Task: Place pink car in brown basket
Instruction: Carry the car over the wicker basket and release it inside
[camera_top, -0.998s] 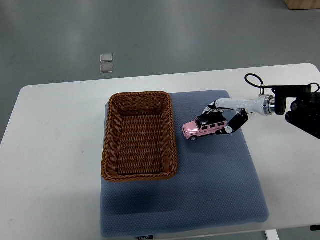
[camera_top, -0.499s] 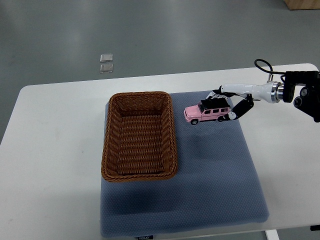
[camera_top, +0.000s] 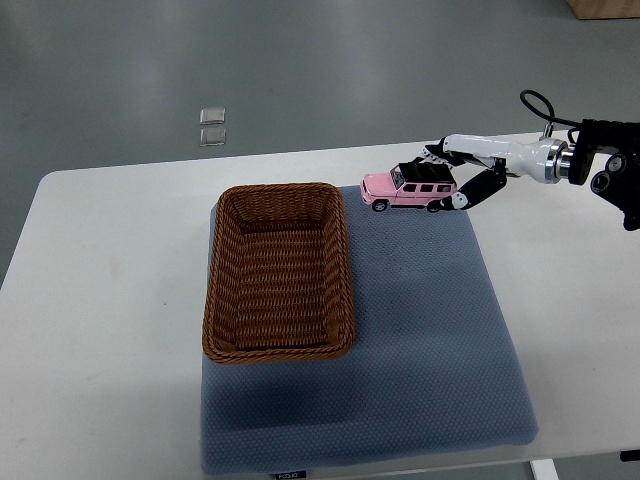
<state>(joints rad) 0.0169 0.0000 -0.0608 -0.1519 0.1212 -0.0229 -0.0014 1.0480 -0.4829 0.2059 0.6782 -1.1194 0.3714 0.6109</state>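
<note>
Fingers of the right hand (camera_top: 448, 180) pinch the pink car (camera_top: 405, 189) by its rear, over the blue mat's (camera_top: 420, 340) far edge. Brown basket (camera_top: 279, 271) sits just left, open-topped, with bare mat to its right. No readable writing anywhere.

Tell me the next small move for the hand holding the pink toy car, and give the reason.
Probably carry the pink toy car leftward until it is over the brown woven wicker basket. The right hand grips the car by its rear end, and it sits to the right of the basket's far right corner, over the edge of the blue-grey mat. The basket looks empty, so nothing blocks a drop.
</note>
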